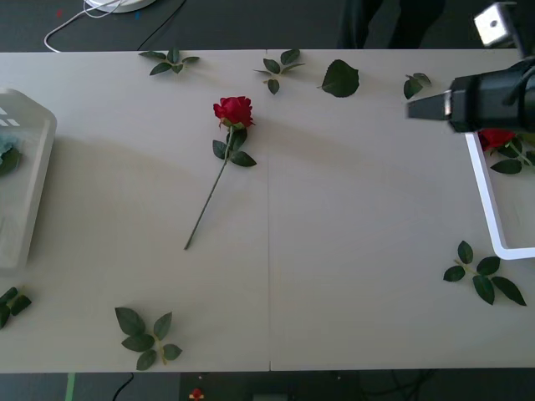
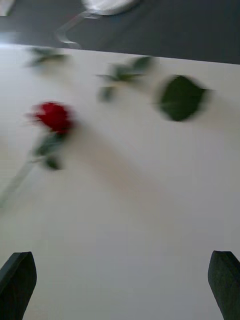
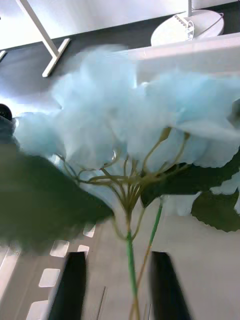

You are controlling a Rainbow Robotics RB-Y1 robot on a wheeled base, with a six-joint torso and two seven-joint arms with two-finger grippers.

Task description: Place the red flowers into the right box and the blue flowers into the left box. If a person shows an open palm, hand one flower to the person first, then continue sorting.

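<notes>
Red flowers are what I look at first: one red rose [image 1: 232, 110] lies flat on the table [image 1: 351, 251], near the middle toward the far side, with its stem pointing back at me, and another red bloom [image 1: 496, 138] sits inside the right box [image 1: 487, 205] at the table's right edge. My right gripper [image 2: 120, 285] hangs above the table near that box, its fingers wide apart and holding nothing, and its camera looks at the loose rose [image 2: 54, 116]. My left gripper [image 3: 119, 285] is over the left box [image 1: 25, 209], and its two fingers stand close on each side of the stem of a blue flower [image 3: 135, 125] (they are opening and no longer pinch it). So I judge the step in hand is putting the blue one down in the left box while the right arm gets ready for the rose. Next I should lower the open right fingers over the thin stem, close gently, and lift. Loose leaf sprigs [image 1: 483, 271] lie around; I must not grab those.
</notes>
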